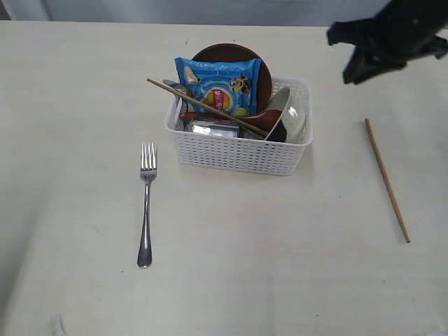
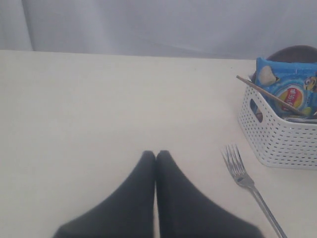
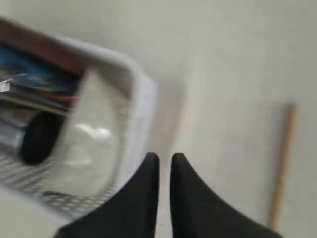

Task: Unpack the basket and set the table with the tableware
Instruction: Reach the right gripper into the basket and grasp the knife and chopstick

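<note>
1. The fork (image 1: pixel 145 210) is lying flat on the table (image 1: pixel 77 98), left of the basket (image 1: pixel 238 155) and a little nearer the front. Its long axis is running front to back, with the tines pointing at the far edge and the handle at the near one
2. The left gripper (image 2: pixel 155 154) is hovering well above bare table with its fingers pressed together, gripping nothing. The fork is lying below and to one side of its tips, clear of them, and the basket is sitting beyond the fork
3. One chopstick (image 1: pixel 386 178) is lying on the table well to the right of the basket. It is running mostly front to back, its near end slanting off to the right
4. The right gripper (image 1: pixel 358 70) is hanging in the air over the far right of the table, beyond the chopstick's far end and not touching it. Its fingers are standing almost together, with a thin slit between them and nothing in it
5. The second chopstick (image 1: pixel 206 106) is resting aslant across the top of the basket. Its left end is poking out over the rim, and its other end is dipping toward the bowl (image 1: pixel 292 115), which is leaning on its edge at the right end
6. The plate (image 1: pixel 231 50) is standing on edge at the back of the basket behind a blue snack bag (image 1: pixel 218 85), and the spoon (image 1: pixel 255 117) is lying beneath the second chopstick
</note>
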`<action>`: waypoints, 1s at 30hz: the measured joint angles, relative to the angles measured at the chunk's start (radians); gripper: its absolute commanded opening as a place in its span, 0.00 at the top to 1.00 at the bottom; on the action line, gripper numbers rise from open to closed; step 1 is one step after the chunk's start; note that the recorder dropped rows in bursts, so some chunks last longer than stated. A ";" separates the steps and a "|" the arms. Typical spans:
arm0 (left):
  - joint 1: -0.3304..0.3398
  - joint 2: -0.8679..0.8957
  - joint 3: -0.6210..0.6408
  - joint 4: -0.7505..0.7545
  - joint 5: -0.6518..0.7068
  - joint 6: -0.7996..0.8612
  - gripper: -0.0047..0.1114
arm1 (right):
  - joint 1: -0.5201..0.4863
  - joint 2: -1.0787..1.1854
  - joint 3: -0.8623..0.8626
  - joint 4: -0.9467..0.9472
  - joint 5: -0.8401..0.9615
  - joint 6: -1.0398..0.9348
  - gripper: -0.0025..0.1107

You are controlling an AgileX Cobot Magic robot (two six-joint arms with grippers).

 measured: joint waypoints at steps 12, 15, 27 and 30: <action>0.000 0.000 0.000 0.000 0.000 0.000 0.96 | 0.484 0.037 -0.127 -0.208 -0.207 -0.113 0.93; 0.000 0.000 0.000 0.000 0.000 0.000 0.96 | 0.536 0.097 -0.127 -0.265 -0.226 -0.113 0.75; 0.000 0.000 0.000 0.000 0.000 0.000 0.96 | 0.550 0.279 -0.127 -0.377 -0.383 -0.040 0.64; 0.000 0.000 0.000 0.000 0.000 0.000 0.96 | 0.550 0.281 -0.127 -0.395 -0.434 -0.040 0.64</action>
